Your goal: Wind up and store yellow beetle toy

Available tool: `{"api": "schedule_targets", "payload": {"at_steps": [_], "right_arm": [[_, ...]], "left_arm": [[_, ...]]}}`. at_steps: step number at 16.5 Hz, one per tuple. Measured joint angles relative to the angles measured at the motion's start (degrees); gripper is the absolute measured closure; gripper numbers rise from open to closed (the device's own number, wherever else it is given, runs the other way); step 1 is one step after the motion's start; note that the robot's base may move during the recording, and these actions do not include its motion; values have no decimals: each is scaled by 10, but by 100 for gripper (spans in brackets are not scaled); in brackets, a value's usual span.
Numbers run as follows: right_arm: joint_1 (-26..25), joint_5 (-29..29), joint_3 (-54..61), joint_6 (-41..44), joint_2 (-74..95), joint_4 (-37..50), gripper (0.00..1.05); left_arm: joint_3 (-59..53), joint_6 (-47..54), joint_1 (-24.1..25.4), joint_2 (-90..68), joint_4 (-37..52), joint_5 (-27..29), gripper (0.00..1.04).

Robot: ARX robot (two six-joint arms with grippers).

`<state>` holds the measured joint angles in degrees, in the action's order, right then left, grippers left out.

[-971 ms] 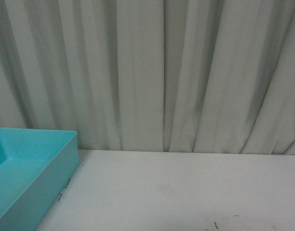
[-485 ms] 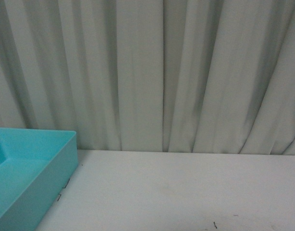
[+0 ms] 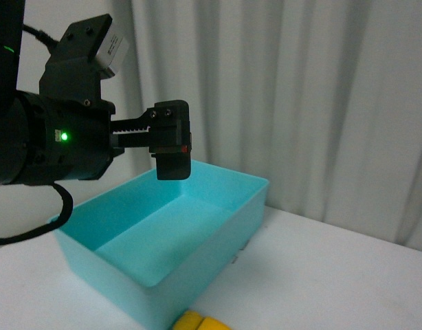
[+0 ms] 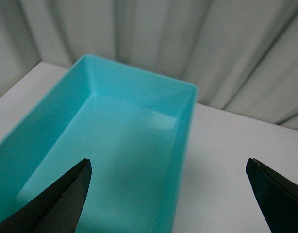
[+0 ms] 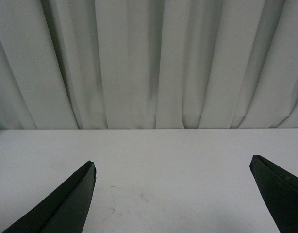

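A small piece of the yellow beetle toy point(image 3: 201, 322) shows at the bottom edge of the front view, on the white table just in front of the teal bin point(image 3: 218, 237). Most of the toy is cut off. My left gripper point(image 3: 173, 165) hovers above the bin's far left part, open and empty. In the left wrist view the left gripper point(image 4: 168, 165) has its jaws wide apart over the bin's right wall point(image 4: 180, 145), and the bin is empty. My right gripper point(image 5: 173, 162) is open and empty above bare table. It is not in the front view.
The white table point(image 3: 335, 275) extends to the right of the bin. A pale pleated curtain point(image 3: 300, 96) hangs right behind the table. The left arm's black body point(image 3: 53, 137) and its cable fill the left of the front view.
The front view has swung left. The whole bin, my left arm above it and a sliver of the yellow toy now show, where before only the bin's corner did.
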<state>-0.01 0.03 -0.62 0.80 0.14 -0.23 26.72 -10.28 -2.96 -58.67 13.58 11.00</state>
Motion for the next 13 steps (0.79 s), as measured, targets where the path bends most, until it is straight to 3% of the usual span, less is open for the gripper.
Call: {"api": "schedule_targets", "payload": {"at_steps": [2, 5, 9, 13], "right_arm": [[0, 0, 0, 0, 0, 0, 7], [0, 0, 0, 0, 0, 0, 7], [0, 0, 0, 0, 0, 0, 7], [0, 0, 0, 0, 0, 0, 7]], "left_arm": [[57, 113, 0, -82, 8, -83, 7], [143, 348, -11, -148, -134, -183, 7], [230, 573, -40, -196, -310, -176, 7], [315, 743, -129, -263, -510, -136, 7]]}}
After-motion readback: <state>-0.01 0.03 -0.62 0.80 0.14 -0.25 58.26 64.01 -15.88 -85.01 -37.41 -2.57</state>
